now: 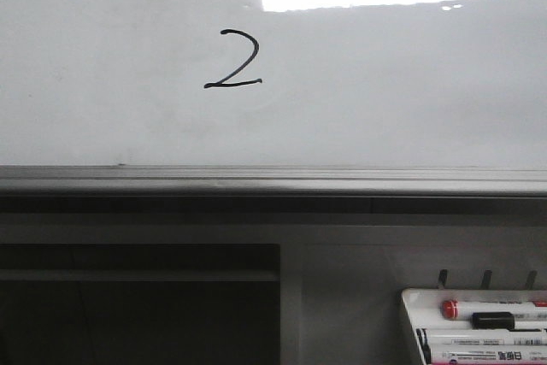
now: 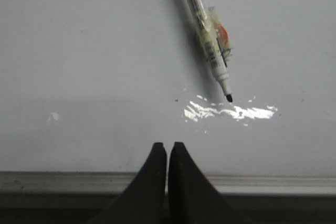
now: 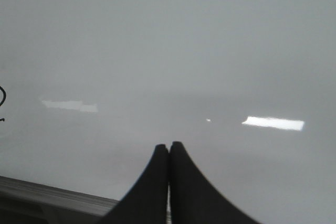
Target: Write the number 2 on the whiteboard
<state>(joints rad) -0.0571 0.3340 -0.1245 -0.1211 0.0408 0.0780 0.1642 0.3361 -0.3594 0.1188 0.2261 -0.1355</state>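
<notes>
A thin black number 2 [image 1: 235, 70] is written on the whiteboard [image 1: 385, 91], left of centre under the bright light reflection. Neither gripper shows in the front view. My left gripper [image 2: 167, 145] is shut with nothing in it, pointing at the whiteboard [image 2: 79, 66] just above its rail. Apart from it, a white marker [image 2: 210, 40] with tape round its barrel rests against the board, black tip uncapped. My right gripper [image 3: 169, 146] is also shut and empty, facing bare whiteboard [image 3: 184, 66]; a bit of the number 2 [image 3: 2, 98] peeks in at the frame's edge.
A grey metal rail [image 1: 273, 179] runs along the board's lower edge. Below it at the right, a small white tray [image 1: 410, 314] holds several markers, one with a red cap [image 1: 449, 309]. A dark recess [image 1: 137, 314] lies below on the left.
</notes>
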